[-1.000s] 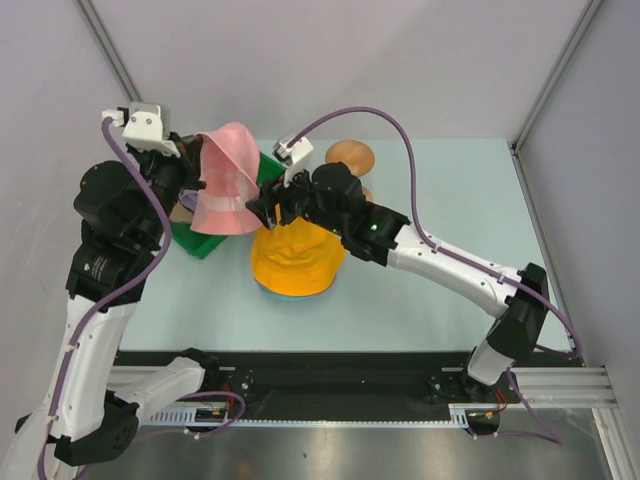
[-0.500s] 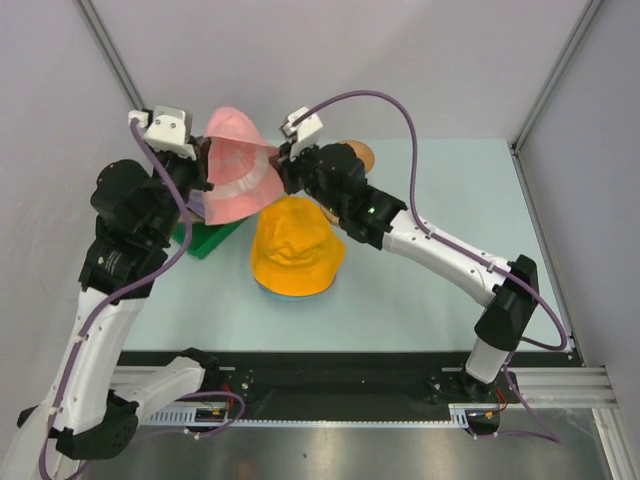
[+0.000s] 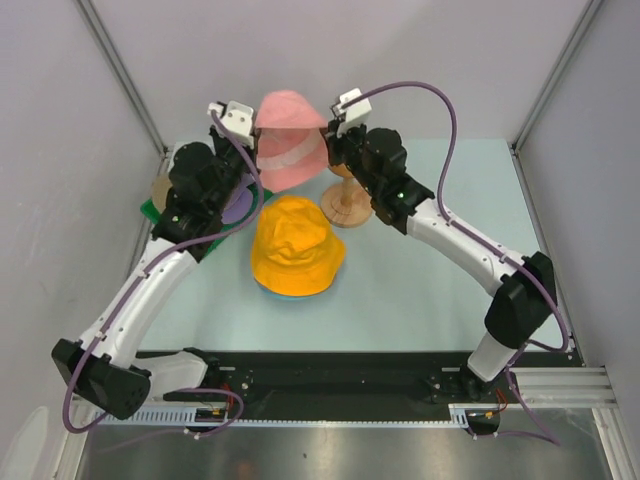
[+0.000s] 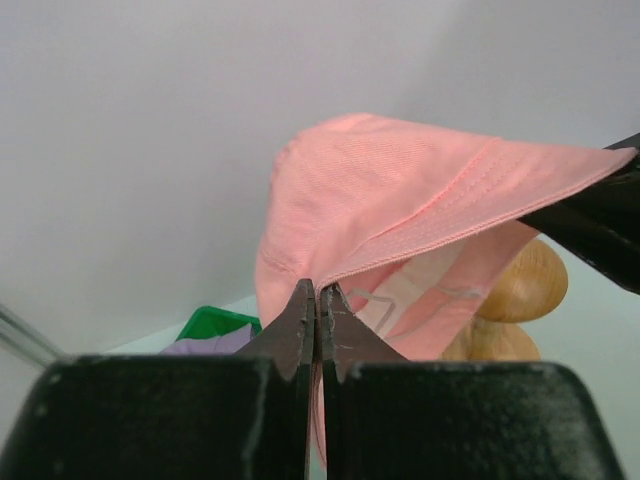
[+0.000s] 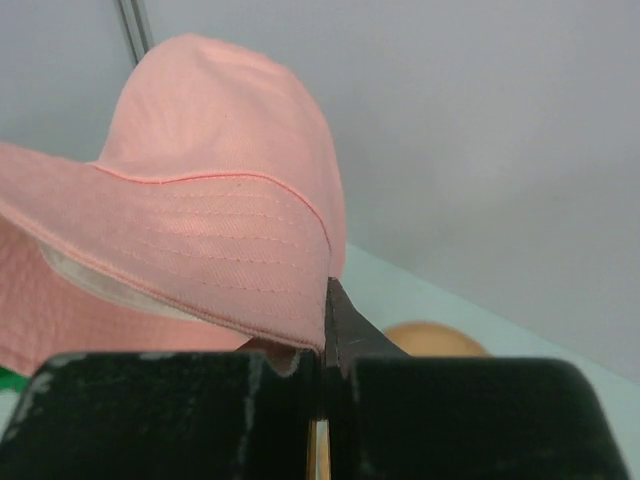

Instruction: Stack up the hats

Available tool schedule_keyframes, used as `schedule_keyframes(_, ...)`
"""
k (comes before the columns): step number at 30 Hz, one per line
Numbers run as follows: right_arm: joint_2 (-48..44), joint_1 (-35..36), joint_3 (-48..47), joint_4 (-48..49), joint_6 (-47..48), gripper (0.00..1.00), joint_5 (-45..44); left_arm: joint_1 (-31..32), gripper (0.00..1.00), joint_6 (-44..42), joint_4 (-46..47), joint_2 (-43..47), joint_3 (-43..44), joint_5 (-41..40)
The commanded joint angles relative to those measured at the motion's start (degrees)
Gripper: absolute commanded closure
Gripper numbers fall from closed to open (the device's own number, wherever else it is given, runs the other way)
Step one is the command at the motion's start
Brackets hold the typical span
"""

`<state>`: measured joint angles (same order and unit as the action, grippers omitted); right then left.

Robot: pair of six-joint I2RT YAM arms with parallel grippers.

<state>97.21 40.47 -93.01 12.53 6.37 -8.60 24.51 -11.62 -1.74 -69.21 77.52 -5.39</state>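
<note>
A pink bucket hat (image 3: 290, 140) hangs in the air at the back of the table, stretched between both grippers. My left gripper (image 3: 252, 150) is shut on its left brim (image 4: 330, 270). My right gripper (image 3: 330, 140) is shut on its right brim (image 5: 290, 290). Below and nearer, an orange hat (image 3: 295, 243) sits on top of a teal one whose rim (image 3: 275, 292) peeks out. A lavender hat (image 3: 238, 205) lies in the green bin (image 3: 150, 205) under my left arm.
The wooden hourglass stand (image 3: 347, 203) stands just right of the orange hat, under the pink hat's right side. A tan round shape (image 3: 158, 188) shows at the bin's left end. Grey walls close the back and sides.
Both arms have carried the pink hat right and toward the back. My right gripper has shut on its right brim, and the hat is now spread between the two grippers.
</note>
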Motion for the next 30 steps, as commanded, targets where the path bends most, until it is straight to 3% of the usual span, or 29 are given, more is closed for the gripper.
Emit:
schedule_keyframes(1,-8.2,1.5,9.9,7.8,4.3,1.00,-3.4,-0.6,1.00,-1.7,9.2,3.5,-9.6,-1.2)
schedule_keyframes(5,-14.8,5.6,18.1,9.4,4.6,1.00,-6.4,-0.5,1.00,-0.8,13.5,10.4,-20.7,-2.7)
schedule_keyframes(9,-19.6,10.3,21.4,7.6,5.2,1.00,-11.0,-0.5,1.00,-0.9,13.9,15.3,-26.2,-4.4)
schedule_keyframes(10,-20.0,12.0,22.9,7.7,5.3,1.00,-11.9,-0.5,0.86,-0.6,13.2,16.0,-26.6,-4.4)
schedule_keyframes(12,-20.9,13.6,24.2,7.2,5.6,1.00,-14.3,-0.5,0.76,1.0,10.4,17.7,-27.7,-4.7)
schedule_keyframes(13,-21.2,14.4,24.8,7.2,5.6,1.00,-15.1,-0.5,0.66,1.9,9.0,18.2,-27.9,-5.2)
schedule_keyframes(16,-21.6,17.8,27.5,7.9,5.5,1.00,-17.4,-0.6,0.31,7.5,0.5,20.4,-27.6,-7.1)
schedule_keyframes(22,-19.9,24.7,29.9,8.7,6.2,1.00,-22.1,-0.6,0.09,21.8,-18.8,31.4,-29.0,-2.6)
schedule_keyframes(30,-18.5,31.7,34.4,11.8,6.8,1.00,-34.5,-0.6,0.04,38.9,-33.9,49.2,-32.0,11.6)
